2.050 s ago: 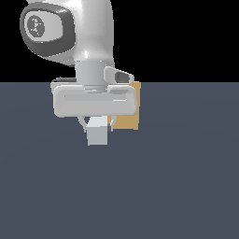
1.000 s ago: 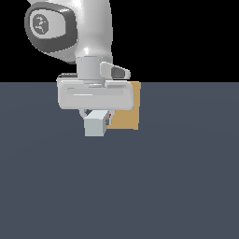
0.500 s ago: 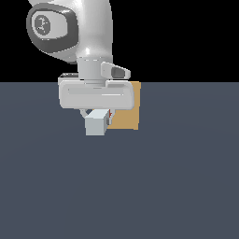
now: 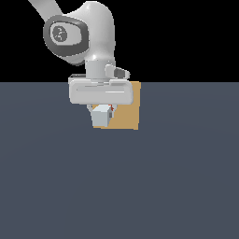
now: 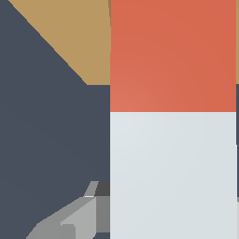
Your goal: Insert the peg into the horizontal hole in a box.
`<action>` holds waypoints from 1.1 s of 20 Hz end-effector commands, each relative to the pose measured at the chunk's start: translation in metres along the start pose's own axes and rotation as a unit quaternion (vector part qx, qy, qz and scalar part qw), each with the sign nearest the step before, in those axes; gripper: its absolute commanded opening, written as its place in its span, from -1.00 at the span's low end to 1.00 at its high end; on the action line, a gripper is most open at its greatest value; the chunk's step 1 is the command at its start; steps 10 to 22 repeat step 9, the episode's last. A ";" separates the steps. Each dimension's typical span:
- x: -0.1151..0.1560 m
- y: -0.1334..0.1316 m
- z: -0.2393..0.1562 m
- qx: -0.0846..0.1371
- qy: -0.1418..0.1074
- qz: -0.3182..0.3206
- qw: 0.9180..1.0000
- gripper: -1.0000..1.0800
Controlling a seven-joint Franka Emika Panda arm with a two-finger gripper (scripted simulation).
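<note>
Peg (image 5: pixel 172 116) red end at box (image 4: pixel 128 114) (wrist view only).

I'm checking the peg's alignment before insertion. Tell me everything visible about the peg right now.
The peg is a square-sectioned bar, one part red-orange, the other white-grey, matte and plain. The end effector holds it above the floor; one finger shows beside the white part. In the exterior view its white end faces the camera and only a sliver of red shows, towards the box. In the wrist view the red end overlaps the box. The hole is not visible.
</note>
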State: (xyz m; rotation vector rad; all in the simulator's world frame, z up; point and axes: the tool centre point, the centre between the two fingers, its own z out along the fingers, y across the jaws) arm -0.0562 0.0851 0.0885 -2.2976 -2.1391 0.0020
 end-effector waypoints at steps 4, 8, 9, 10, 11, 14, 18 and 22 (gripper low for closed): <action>0.033 0.002 -0.002 -0.003 0.001 0.000 1.000 -1.00; 0.042 0.003 -0.003 -0.003 0.001 0.000 1.000 -1.00; 0.043 0.003 -0.003 -0.003 0.001 0.000 1.000 -1.00; 0.043 0.003 -0.003 -0.003 0.001 0.000 1.000 -1.00; 0.043 0.003 -0.003 -0.003 0.001 0.000 1.000 -1.00; 0.043 0.003 -0.003 -0.003 0.001 0.000 1.000 -1.00; 0.043 0.003 -0.003 -0.003 0.001 0.000 1.000 -1.00; 0.043 0.003 -0.003 -0.003 0.001 0.000 1.000 -1.00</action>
